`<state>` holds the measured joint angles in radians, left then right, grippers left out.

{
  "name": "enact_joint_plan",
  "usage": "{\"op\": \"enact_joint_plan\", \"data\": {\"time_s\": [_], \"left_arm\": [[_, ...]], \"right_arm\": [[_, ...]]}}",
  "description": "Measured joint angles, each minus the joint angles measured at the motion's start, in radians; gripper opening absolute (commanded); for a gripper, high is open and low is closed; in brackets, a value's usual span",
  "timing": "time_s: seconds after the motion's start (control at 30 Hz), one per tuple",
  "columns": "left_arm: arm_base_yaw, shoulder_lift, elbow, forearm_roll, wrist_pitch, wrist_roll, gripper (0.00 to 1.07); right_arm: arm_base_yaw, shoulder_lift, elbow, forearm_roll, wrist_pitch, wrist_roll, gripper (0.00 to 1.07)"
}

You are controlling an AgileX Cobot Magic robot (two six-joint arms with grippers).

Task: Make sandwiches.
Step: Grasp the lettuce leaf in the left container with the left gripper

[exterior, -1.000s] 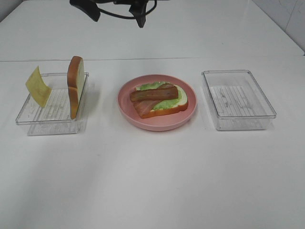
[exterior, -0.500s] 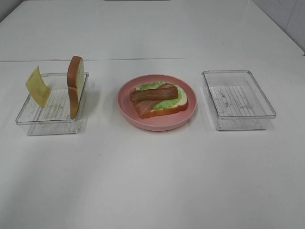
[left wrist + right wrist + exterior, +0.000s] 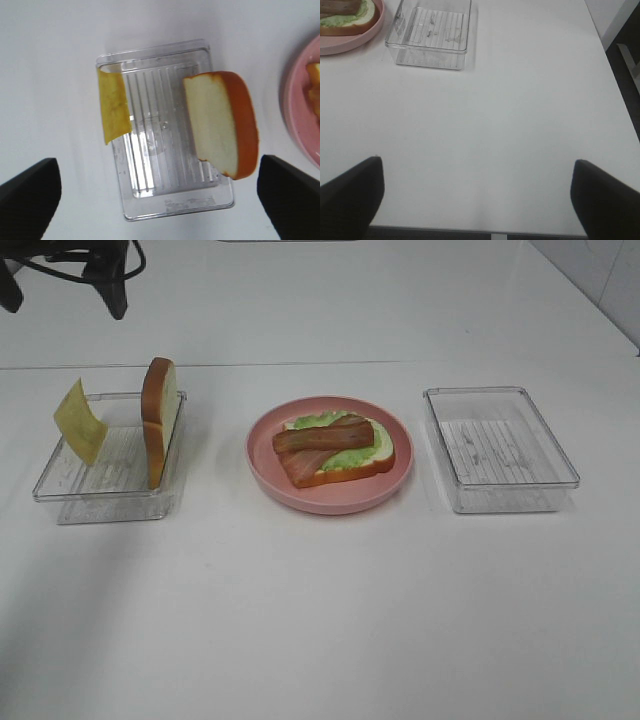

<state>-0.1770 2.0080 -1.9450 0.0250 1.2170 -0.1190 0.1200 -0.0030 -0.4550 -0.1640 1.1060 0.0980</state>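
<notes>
On the pink plate (image 3: 330, 502) lies the open sandwich (image 3: 335, 450): one bread slice with green lettuce and two crossed bacon strips on top. The second bread slice (image 3: 157, 420) stands on edge against the right wall of the left clear tray (image 3: 100, 502). The yellow cheese square (image 3: 80, 420) leans on that tray's left wall. My left gripper (image 3: 62, 292) hangs open high at the back left. In the left wrist view it (image 3: 157, 165) looks straight down on the bread slice (image 3: 215, 125) and cheese (image 3: 115, 107), with nothing between its fingers. My right gripper (image 3: 477, 170) is open over bare table.
An empty clear tray (image 3: 500, 445) stands right of the plate and shows in the right wrist view as the tray (image 3: 430, 32) beside the plate (image 3: 350, 47). The table's edge (image 3: 490, 232) runs close under the right gripper. A plate rim (image 3: 300, 115) borders the left wrist view.
A gripper that hung at the top middle a second ago left the view, and my left gripper now shows at the top left, over the left tray. The food has not moved.
</notes>
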Motion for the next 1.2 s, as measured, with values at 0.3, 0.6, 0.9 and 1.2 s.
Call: {"op": "enact_joint_plan", "data": {"time_s": [0.3,0.6,0.9,1.2], "left_arm": [[0.112,0.000,0.028,-0.025,0.000,0.040,1.02],[0.146,0.028,0.028,-0.076,0.000,0.056,1.01],[0.146,0.124,0.028,-0.091,0.000,0.058,1.00],[0.146,0.190,0.028,-0.131,-0.041,0.058,1.00]], "right_arm": [[0.000,0.000,0.000,0.000,0.000,0.000,0.99],[0.000,0.000,0.000,0.000,0.000,0.000,0.99],[0.000,0.000,0.000,0.000,0.000,0.000,0.99],[0.000,0.000,0.000,0.000,0.000,0.000,0.99]]}}
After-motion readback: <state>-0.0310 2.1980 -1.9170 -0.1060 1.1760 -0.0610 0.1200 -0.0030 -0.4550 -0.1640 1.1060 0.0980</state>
